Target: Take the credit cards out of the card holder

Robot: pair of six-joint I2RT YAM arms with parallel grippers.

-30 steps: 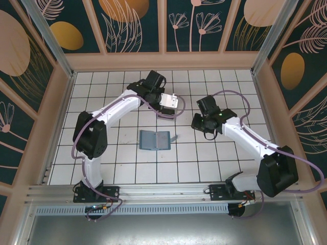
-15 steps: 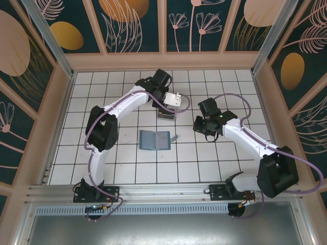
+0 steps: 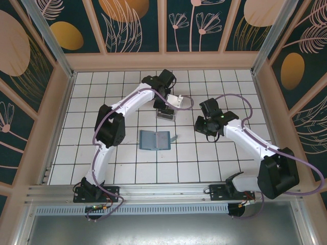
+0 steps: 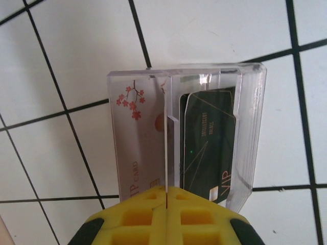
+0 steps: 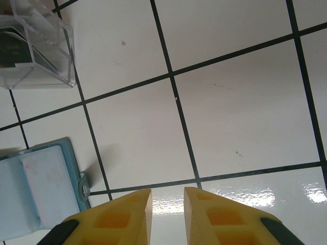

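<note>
White tiled floor (image 3: 127, 168) ringed by dark floral wall panels (image 3: 133, 25)

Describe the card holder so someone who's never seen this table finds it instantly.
Look near the middle of the white tiled table. The card holder is the clear plastic box with cards in it, just beyond the open teal-blue case.

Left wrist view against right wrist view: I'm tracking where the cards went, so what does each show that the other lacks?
Left wrist adds: a pale card with red blossom print in the left half of the clear card holder, and the shut left hand just below it. Right wrist adds: the open teal case lying flat at lower left, and the right hand, fingers apart and empty. Shared: the clear card holder, a dark card inside it, the white tiled table.
</note>
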